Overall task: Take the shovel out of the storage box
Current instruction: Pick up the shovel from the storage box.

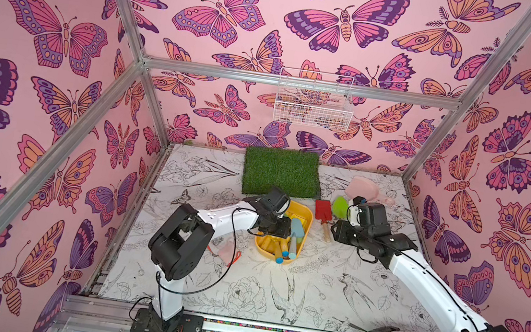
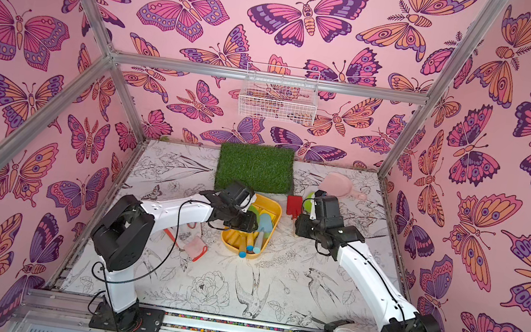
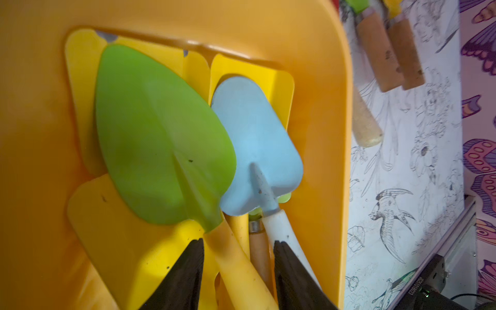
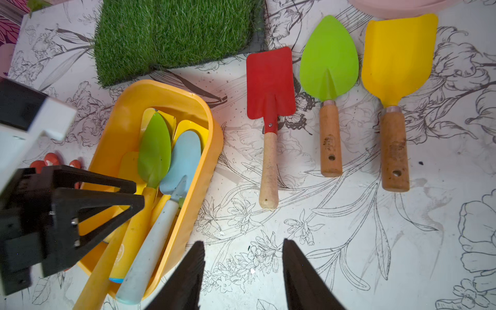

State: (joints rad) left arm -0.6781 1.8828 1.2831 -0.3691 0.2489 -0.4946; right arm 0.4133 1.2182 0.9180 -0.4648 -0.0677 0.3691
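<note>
**Reaching into the storage box [image 4: 166, 86]**

The yellow storage box lies on the desk [image 4: 335, 236], just beside the grass mat [image 4: 171, 32]. Inside it, a green-bladed shovel [image 3: 161, 139] rests against a blue-bladed shovel [image 3: 255, 145]. The left tool [image 3: 238, 241] straddles the green-bladed shovel's yellow handle; it is open and not yet clamping. The right tool [image 4: 243, 241] hangs open over bare desk, near a red shovel [image 4: 269, 83] outside the box.
</note>
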